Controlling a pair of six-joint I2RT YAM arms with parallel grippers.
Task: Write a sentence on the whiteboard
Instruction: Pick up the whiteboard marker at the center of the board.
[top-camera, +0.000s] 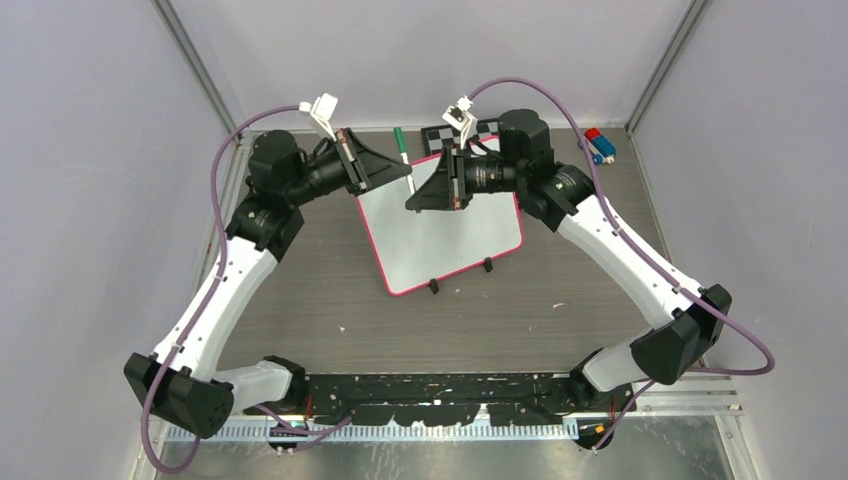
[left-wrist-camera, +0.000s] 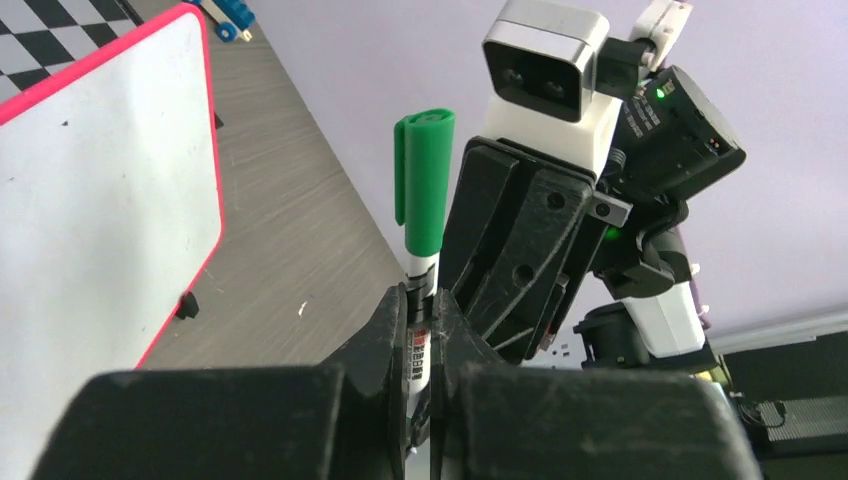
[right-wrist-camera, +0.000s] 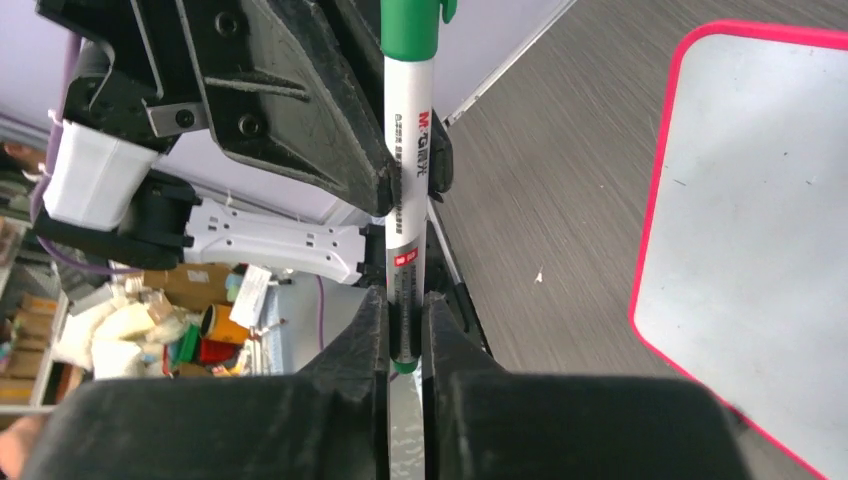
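The left hand (left-wrist-camera: 420, 330) was clenched on a green-capped white marker pen (left-wrist-camera: 424, 190), its tail apparently pinched by the right hand (right-wrist-camera: 405, 340) too, near the far edge of the glossy white, pink-framed rectangular whiteboard (top-camera: 440, 240) resting blank on the grey wood-grain counter (top-camera: 300, 320): cap on, all writing remained.

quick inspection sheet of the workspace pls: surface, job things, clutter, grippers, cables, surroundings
surface: grey wood-grain table, a few small white specks on it
job's things: whiteboard mid-table, blank, no sentence seen; green marker held off the table, cap on
clutter: chequered board behind the whiteboard; blue and red blocks at the far right corner
grippers: left gripper shut on the marker's barrel; right gripper shut on its tail end
cables: purple cables, one looping along each arm
surroundings: pale walls on three sides; boxes and oddments beyond the table in the right wrist view
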